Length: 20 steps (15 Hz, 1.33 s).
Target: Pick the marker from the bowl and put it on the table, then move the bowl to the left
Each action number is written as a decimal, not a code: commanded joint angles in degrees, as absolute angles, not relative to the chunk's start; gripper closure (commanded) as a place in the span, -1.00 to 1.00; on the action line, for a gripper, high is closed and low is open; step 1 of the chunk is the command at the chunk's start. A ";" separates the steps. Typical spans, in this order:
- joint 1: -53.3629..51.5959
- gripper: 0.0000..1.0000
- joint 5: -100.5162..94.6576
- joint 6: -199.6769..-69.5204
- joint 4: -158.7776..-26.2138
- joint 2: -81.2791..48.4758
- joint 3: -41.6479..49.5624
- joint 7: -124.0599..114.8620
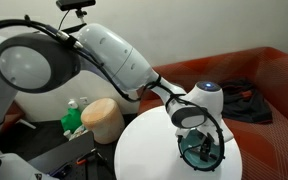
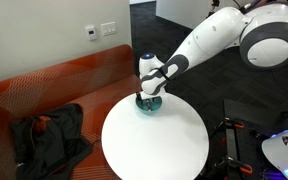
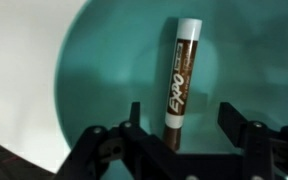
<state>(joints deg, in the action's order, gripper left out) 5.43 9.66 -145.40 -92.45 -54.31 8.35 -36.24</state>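
While the end effector [image 3: 179, 110] hangs low over the teal bowl [image 3: 104, 70], its jaws stand released, straddling the marker [image 3: 184, 70] without contact. Marker lies inside the bowl, which rests on the white table [image 2: 154, 148].

A red-brown sofa [image 2: 64, 85] runs along a plain white wall [image 2: 44, 40] under even indoor light. Above the sofa's backrest the wall carries a pale switch plate [image 2: 108, 28] and a smaller box [image 2: 92, 32]. Dark cloth [image 2: 49, 140] lies heaped on the sofa's seat. A round white table [image 2: 154, 148] stands just before the sofa, on dark floor [image 2: 234, 102].
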 commanded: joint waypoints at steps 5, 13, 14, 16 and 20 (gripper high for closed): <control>4.77 0.58 10.89 -142.77 -89.05 -56.00 9.56 -36.64; 4.08 0.90 10.63 -142.93 -89.82 -54.95 10.20 -37.36; 3.95 0.90 10.60 -143.15 -90.30 -54.36 10.19 -37.24; 3.32 0.90 10.58 -143.57 -91.65 -52.41 10.44 -37.58; 2.10 0.90 10.37 -143.89 -94.31 -47.73 10.72 -37.73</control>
<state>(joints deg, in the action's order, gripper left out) 4.01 9.67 -145.05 -90.65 -52.92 9.37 -36.42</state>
